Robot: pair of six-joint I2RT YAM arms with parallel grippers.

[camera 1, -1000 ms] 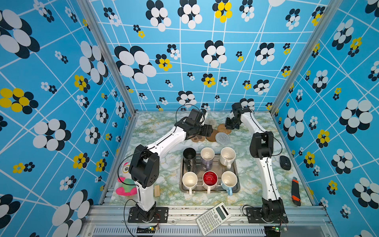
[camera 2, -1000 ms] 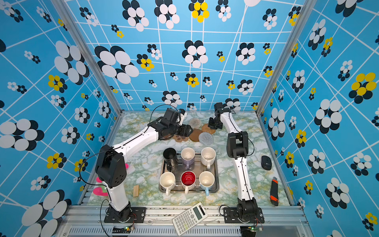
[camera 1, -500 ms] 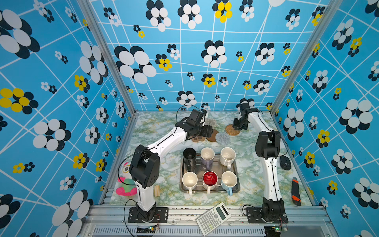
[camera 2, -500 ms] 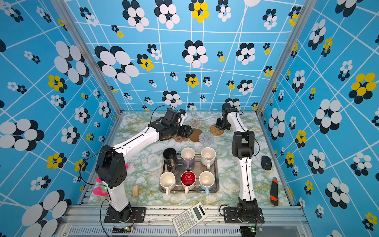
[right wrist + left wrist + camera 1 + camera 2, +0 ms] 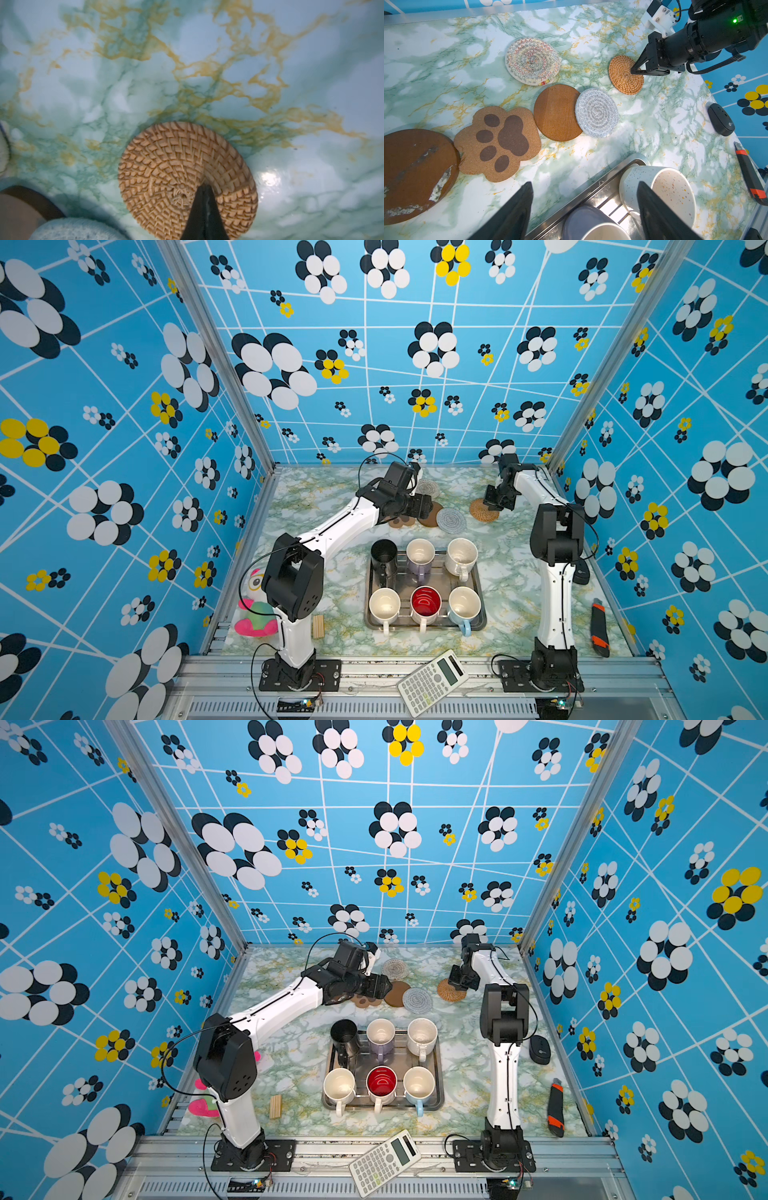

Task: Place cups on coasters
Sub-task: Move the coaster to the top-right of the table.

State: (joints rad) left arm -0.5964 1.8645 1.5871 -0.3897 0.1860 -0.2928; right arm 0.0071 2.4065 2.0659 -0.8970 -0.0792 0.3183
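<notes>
a: what does the marble table (image 5: 307, 506) carry, biggest first?
b: two arms, then one rectangular metal tray (image 5: 478, 614) near the front middle.
a: what sits in the tray?
b: six cups, all upright, in two rows of three. the far row holds the black cup (image 5: 383, 552), the lavender cup (image 5: 419, 551) and the speckled cream cup (image 5: 461, 552). the near row holds the white cup (image 5: 384, 604), the red-lined cup (image 5: 426, 602) and the light blue cup (image 5: 464, 603). none stands on a coaster.
a: and the coasters?
b: six, lying flat behind the tray. there is one brown disc (image 5: 415, 172) with the paw-print coaster (image 5: 500, 143) just beside it. next comes a second brown disc (image 5: 556, 112) with the grey-blue round (image 5: 597, 112) lapping over its edge. the cream crocheted round (image 5: 532, 60) lies farther back. the rattan round (image 5: 623, 80) lies apart, toward the right arm.
a: the claws?
b: the left gripper (image 5: 583, 207) hangs over the coaster row, spread wide and grasping nothing. the right gripper (image 5: 204, 199) is clenched, with its joined tips resting on the rattan round near its middle.
a: the small things?
b: one each: plush toy (image 5: 253, 614), calculator (image 5: 432, 682), box cutter (image 5: 599, 630), computer mouse (image 5: 582, 572) and wooden block (image 5: 318, 626).
</notes>
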